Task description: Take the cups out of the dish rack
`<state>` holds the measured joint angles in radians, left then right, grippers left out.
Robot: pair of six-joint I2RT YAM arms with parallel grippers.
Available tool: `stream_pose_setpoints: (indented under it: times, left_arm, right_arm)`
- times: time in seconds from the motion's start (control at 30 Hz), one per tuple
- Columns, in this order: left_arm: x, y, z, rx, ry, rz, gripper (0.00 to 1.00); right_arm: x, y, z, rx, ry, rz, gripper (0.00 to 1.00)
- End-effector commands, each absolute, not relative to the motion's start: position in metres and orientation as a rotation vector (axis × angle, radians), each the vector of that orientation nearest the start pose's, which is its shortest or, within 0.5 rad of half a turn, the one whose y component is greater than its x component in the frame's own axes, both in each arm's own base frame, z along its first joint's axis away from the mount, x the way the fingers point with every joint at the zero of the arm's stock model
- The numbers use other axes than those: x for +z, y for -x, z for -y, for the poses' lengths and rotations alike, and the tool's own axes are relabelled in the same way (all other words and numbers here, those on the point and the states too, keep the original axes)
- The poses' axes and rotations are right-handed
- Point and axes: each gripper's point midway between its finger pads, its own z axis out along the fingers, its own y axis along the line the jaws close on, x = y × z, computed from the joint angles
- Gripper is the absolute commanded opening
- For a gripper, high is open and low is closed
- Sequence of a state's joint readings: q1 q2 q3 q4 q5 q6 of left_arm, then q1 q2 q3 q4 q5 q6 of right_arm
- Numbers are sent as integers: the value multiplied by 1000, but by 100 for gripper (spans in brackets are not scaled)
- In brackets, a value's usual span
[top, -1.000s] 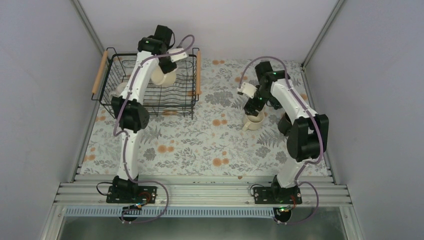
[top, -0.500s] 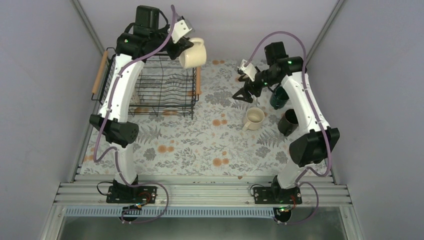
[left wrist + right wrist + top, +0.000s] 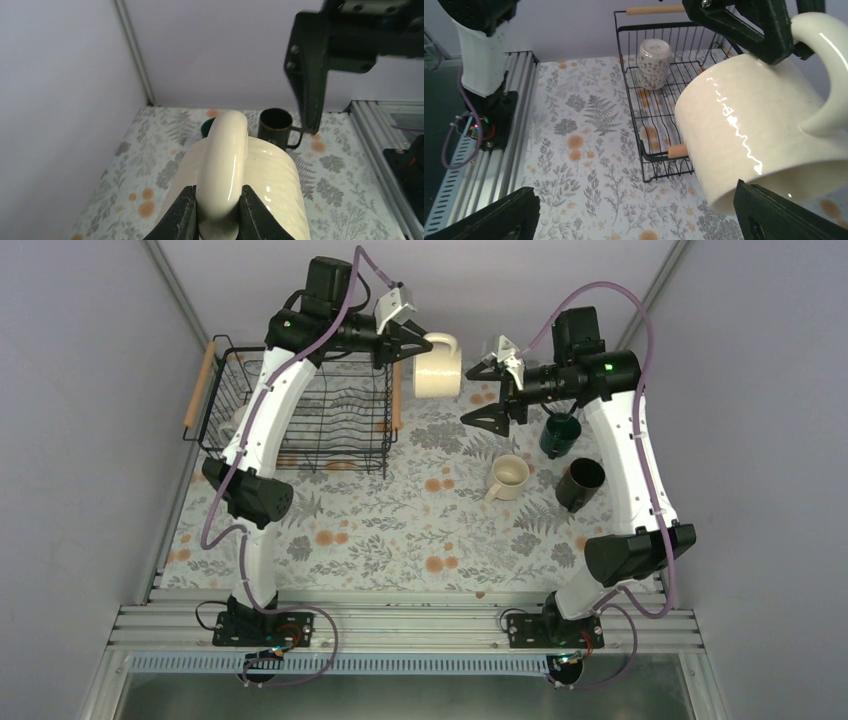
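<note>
My left gripper (image 3: 418, 341) (image 3: 218, 206) is shut on the handle of the wide cream mug (image 3: 438, 366) (image 3: 272, 182). It holds the mug in the air just right of the dish rack (image 3: 340, 455) (image 3: 629, 75). My right gripper (image 3: 484, 392) (image 3: 634, 220) stands wide open facing that mug (image 3: 749, 125), its fingers just short of the mug and not touching it. A white patterned mug (image 3: 654, 57) lies in the rack, partly hidden by my left arm in the top view. The beige mug (image 3: 508, 476), dark green mug (image 3: 560, 432) and dark grey-black mug (image 3: 580, 483) (image 3: 276, 127) stand on the table.
The rack sits at the back left of the flowered tablecloth (image 3: 400, 530), against the left wall. The three set-down mugs cluster at the right, under my right arm. Metal rails (image 3: 400, 625) run along the near edge.
My left arm lifted the cream mug out of the rack and carried it right. My right gripper let go of the beige mug, rose, opened wide and turned toward the cream mug.
</note>
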<state>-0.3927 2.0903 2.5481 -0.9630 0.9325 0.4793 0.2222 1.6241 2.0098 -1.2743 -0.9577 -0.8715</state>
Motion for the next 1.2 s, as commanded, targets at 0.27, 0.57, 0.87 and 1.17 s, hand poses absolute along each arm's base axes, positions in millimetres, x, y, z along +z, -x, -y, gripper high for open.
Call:
stream_pose_setpoints:
  times: [0.27,0.57,0.87,1.17]
  left_arm:
    - [481,-351,329,-1092,-1412,-1128,2]
    - [492,-337,329,-1160,-1417,-1098,2]
    - [496,-324,340,-1194,-1434,-1074,2]
    - [485,-335,339,-1110,-1418,-1140,37]
  right_arm:
    - [401,-292,-223,909,1412,-1507,99]
    - [395,-294,-227,957,1408,-1494,98]
    - [401,-301,-237,1035,1402,-1457,75]
    - [385,-318,-238,968,1378,-1554,3]
